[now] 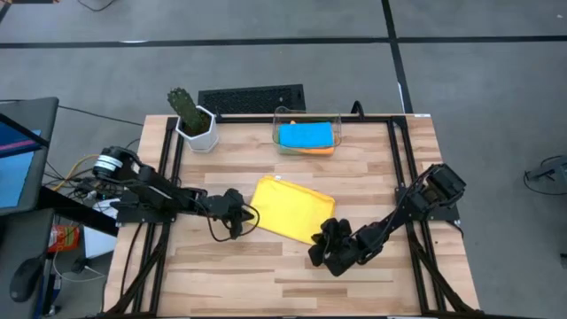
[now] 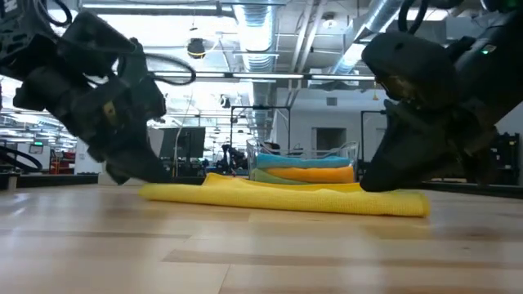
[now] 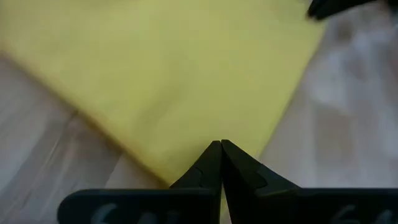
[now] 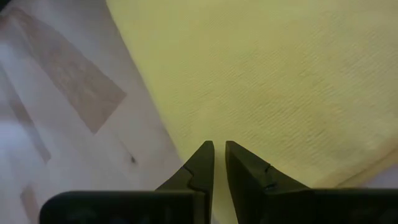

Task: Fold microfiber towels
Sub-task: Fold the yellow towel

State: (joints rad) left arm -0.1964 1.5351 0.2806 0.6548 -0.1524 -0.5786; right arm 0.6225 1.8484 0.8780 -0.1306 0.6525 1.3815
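Both gripper tips hid the yellow towel's [image 1: 293, 209] near corners. One clear bin [image 1: 306, 135] at the counter's [image 1: 266, 275] far edge held a blue towel [image 1: 306, 134] over an orange towel [image 1: 317, 151]; a green one showed beneath. Left gripper [image 1: 248, 213]: jaws closed at the towel's edge. Right gripper [image 1: 324, 232]: jaws narrowly parted over the yellow cloth; grip uncertain.

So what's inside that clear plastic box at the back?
The clear bin holds folded towels: a blue towel on top, an orange towel beneath. A greenish edge shows below; anything else is covered.
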